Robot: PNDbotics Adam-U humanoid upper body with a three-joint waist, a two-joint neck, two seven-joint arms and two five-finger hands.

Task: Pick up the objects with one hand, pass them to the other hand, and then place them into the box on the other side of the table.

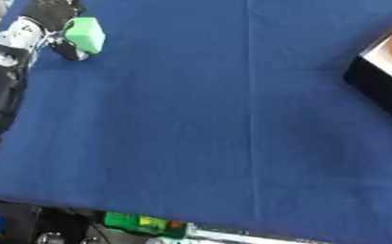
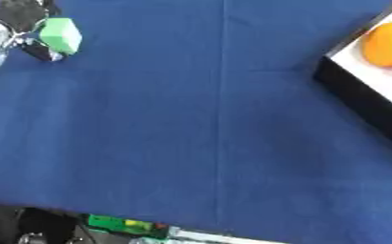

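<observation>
- Left eye view: the left hand (image 1: 50, 21) is way up in the top-left corner with its fingers curled round a green block (image 1: 85, 34), holding it up by the far edge of the blue table (image 1: 199, 119). Only part of the block looks covered by the fingers, most of it sticks out to the side, so my worry is it could twist or pop out once the arm starts swinging toward the middle.
- Same view: the right hand isn't in view at all, so can't say anything about its state. The handoff needs it to show up, and if the two hands meet off-centre the block could drop on the cloth.
- Right eye view: the box (image 2: 357, 102) sits at the right edge, black wall, white inside, with an orange round thing (image 2: 388, 44) already in there. It's well apart from the block, basically the whole table between them.
- Same view: that orange thing takes up room near the far end, so a sloppy drop could bounce the block off it or clip the rim.
</observation>
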